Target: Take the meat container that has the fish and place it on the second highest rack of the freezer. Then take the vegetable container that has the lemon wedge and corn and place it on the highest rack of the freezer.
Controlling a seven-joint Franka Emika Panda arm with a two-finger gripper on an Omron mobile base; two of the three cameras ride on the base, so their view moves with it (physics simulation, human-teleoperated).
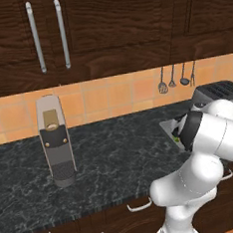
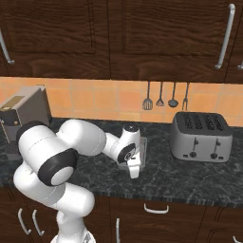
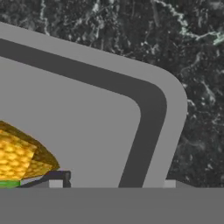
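While the arm folds low over the dark counter (image 2: 190, 182), its gripper (image 2: 134, 167) straddles the vegetable container (image 3: 166, 109) rim; whether it grips, I cannot tell. Corn (image 3: 19, 155) lies inside. A toaster (image 2: 201, 136) stands right, a coffee machine (image 1: 56, 144) left, bare counter between

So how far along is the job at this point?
Nothing here confirms the fish step. In hand: the gripper is lowered at the rim of the vegetable container holding the corn, on the counter; no grasp is visible yet. Left: lifting that container to the freezer's highest rack.
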